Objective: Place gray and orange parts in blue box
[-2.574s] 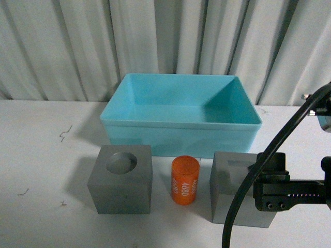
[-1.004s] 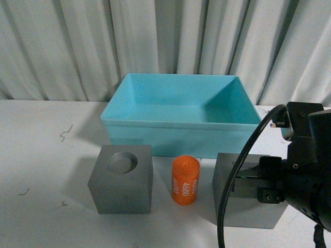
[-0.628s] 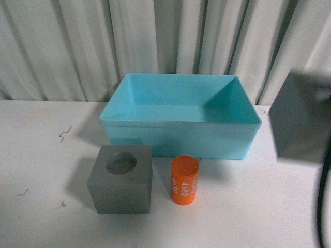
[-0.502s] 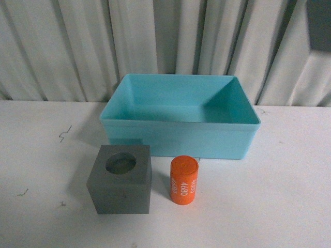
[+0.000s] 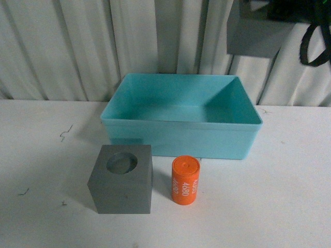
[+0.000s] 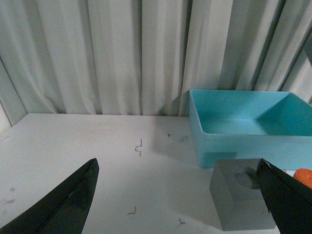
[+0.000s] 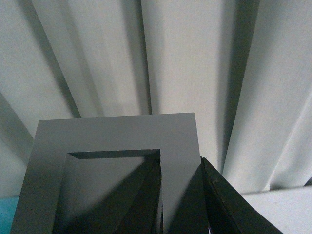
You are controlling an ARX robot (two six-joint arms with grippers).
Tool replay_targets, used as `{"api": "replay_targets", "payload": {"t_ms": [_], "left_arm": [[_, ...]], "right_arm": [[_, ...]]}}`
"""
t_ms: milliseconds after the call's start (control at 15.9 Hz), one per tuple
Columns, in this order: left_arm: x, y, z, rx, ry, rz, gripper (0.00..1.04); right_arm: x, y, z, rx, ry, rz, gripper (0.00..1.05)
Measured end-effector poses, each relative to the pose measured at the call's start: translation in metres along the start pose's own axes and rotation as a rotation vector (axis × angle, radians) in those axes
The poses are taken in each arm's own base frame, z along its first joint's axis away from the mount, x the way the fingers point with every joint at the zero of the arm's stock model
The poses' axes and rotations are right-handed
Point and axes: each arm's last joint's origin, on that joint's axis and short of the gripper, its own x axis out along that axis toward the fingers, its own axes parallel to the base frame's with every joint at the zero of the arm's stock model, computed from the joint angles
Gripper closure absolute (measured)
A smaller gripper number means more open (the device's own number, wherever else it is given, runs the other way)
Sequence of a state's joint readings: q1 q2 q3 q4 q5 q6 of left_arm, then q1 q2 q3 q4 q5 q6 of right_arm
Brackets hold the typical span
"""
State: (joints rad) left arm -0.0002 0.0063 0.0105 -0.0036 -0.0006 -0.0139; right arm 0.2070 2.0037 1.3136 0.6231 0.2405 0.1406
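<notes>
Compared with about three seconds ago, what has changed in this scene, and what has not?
The right gripper closed on the gray cube with the rectangular hole and lifted it off the table. In the front view it now hangs high above the right part of the blue box. The round-hole cube, orange cylinder and box stayed put.

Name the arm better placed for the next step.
Right. The right gripper holds the rectangular-hole gray cube by one wall, high up toward the right end of the blue box. The left gripper hangs open, empty.
</notes>
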Motion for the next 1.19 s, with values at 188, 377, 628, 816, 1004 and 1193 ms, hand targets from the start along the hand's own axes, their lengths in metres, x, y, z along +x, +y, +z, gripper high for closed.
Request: {"api": "replay_targets", "payload": {"t_ms": [188, 377, 628, 816, 1004, 1193], "left_arm": [[0.0, 0.0, 0.0, 0.0, 0.0, 0.0, 0.07], [0.0, 0.0, 0.0, 0.0, 0.0, 0.0, 0.07], [0.0, 0.0, 0.0, 0.0, 0.0, 0.0, 0.07], [0.0, 0.0, 0.0, 0.0, 0.0, 0.0, 0.07], [0.0, 0.0, 0.0, 0.0, 0.0, 0.0, 0.07], [0.0, 0.0, 0.0, 0.0, 0.0, 0.0, 0.07]], "right_arm": [[0.012, 0.007, -0.05, 0.017, 0.147, -0.007, 0.86], [0.018, 0.012, -0.071, 0.082, 0.203, -0.009, 0.86], [0.026, 0.016, -0.087, 0.137, 0.255, -0.019, 0.86], [0.027, 0.016, -0.11, 0.138, 0.338, -0.041, 0.86], [0.029, 0.022, -0.11, 0.135, 0.334, -0.035, 0.65], [0.021, 0.02, -0.108, 0.138, 0.304, -0.051, 0.28]]}}
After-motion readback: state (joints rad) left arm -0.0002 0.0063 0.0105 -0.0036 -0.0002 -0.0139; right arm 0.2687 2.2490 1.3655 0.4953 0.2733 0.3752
